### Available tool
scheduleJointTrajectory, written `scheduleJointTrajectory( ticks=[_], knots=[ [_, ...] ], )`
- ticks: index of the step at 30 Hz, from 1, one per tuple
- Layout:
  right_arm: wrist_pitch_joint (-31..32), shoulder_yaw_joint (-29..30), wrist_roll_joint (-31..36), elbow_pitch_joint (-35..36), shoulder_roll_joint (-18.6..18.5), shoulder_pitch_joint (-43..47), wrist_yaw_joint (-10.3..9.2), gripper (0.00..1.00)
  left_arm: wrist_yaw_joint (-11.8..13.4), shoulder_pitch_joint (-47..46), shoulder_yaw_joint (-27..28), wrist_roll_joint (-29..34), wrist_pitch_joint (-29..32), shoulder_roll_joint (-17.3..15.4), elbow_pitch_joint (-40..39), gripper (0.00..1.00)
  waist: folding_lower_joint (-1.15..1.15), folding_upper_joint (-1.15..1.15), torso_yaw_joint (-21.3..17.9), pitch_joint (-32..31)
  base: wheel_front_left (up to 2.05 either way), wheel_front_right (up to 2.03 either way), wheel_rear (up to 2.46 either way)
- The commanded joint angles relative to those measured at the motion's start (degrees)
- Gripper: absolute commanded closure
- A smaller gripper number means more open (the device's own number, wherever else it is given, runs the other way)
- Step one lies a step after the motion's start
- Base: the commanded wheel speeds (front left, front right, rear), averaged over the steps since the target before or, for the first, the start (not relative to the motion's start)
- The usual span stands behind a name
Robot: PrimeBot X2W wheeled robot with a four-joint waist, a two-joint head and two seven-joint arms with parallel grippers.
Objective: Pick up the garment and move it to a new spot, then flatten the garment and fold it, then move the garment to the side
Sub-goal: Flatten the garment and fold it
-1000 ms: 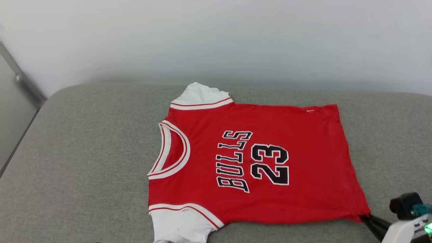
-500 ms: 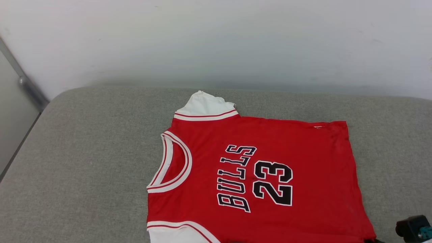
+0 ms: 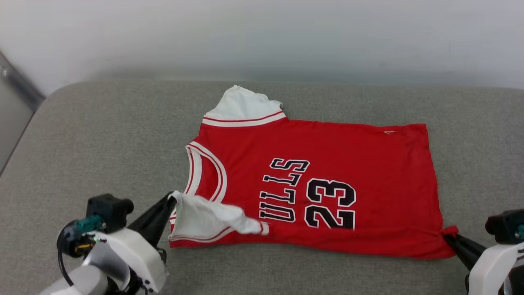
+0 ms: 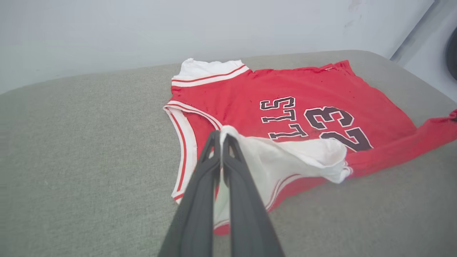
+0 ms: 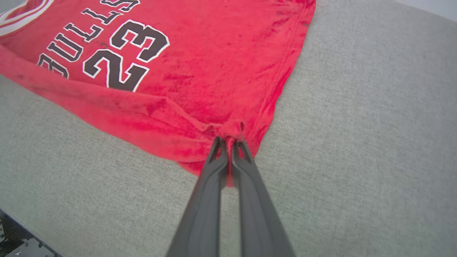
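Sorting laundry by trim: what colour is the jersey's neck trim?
The neck trim is white with a red stripe; head view best.

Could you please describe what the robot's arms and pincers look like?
The left pincer and right pincer each have two long, slim, dark grey fingers. Behind each sits a white housing with a black block and teal connector; the left also shows a black cable.

Backdrop was just a plain white wall [image 3: 262,32], softly and evenly lit. Below it sat a big grey woven-fabric cushion [image 3: 102,135] with a rounded far-left corner, and a grey strip [image 3: 20,86] ran diagonally along the wall just beside that corner.
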State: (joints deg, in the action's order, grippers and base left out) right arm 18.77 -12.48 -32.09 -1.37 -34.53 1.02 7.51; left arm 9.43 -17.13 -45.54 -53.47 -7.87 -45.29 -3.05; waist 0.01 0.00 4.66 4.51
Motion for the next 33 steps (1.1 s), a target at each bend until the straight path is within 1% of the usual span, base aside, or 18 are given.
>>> scheduleJointTrajectory(
  ticks=[1,10,17,21,26,30,31,32,33],
  knots=[
    [0.0,-0.1,0.3,0.0,0.1,-1.0,-0.03,1.0,-0.5,-1.0,0.3,0.4,0.1,0.4,0.5,1.0,-0.01,0.0,-0.7,1.4,0.0,0.0,0.0],
    [-0.1,-2.1,-0.4,-2.8,0.2,-8.6,-0.03,1.0,-5.4,-12.0,1.2,1.3,1.4,3.5,9.8,1.0,-0.01,0.0,-2.2,7.5,0.0,0.0,0.0],
    [-1.0,-4.2,-0.7,-6.4,1.0,-14.3,-0.03,1.0,-8.2,-16.8,0.7,1.7,2.1,5.7,17.9,1.0,-0.01,0.0,-3.1,12.3,0.0,0.0,0.0],
    [-1.7,-6.1,-0.5,-8.9,1.3,-17.2,-0.03,1.0,-10.2,-18.6,-0.1,1.4,2.5,7.8,23.8,1.0,-0.01,0.0,-3.4,14.4,0.0,0.0,0.0],
    [-2.4,-9.1,-0.3,-12.6,1.3,-19.5,-0.04,1.0,-12.6,-19.7,-1.6,1.2,2.7,10.6,31.3,1.0,-0.01,0.0,-3.7,15.0,0.0,0.0,0.0],
    [-3.5,-10.4,-1.6,-14.6,1.4,-20.3,-0.04,1.0,-14.2,-19.5,-2.7,0.6,2.4,12.5,35.5,1.0,-0.01,0.0,-3.7,13.6,0.0,0.0,0.0],
    [-3.8,-10.6,-1.9,-14.9,1.3,-20.4,-0.04,0.75,-14.6,-19.6,-2.8,0.4,2.4,12.8,36.1,0.76,-0.01,0.0,-3.6,13.1,0.0,0.0,0.0],
    [-4.0,-10.8,-2.2,-15.1,1.2,-20.5,-0.04,0.34,-14.7,-19.7,-2.9,0.4,2.4,12.8,36.7,0.2,-0.01,0.0,-3.5,12.5,0.0,0.0,0.0],
    [-4.4,-10.9,-2.3,-15.1,1.0,-20.6,-0.04,0.0,-14.9,-20.1,-2.9,0.7,2.1,12.7,37.1,0.0,-0.01,0.0,-3.4,12.0,0.0,0.0,0.0]
  ],
)
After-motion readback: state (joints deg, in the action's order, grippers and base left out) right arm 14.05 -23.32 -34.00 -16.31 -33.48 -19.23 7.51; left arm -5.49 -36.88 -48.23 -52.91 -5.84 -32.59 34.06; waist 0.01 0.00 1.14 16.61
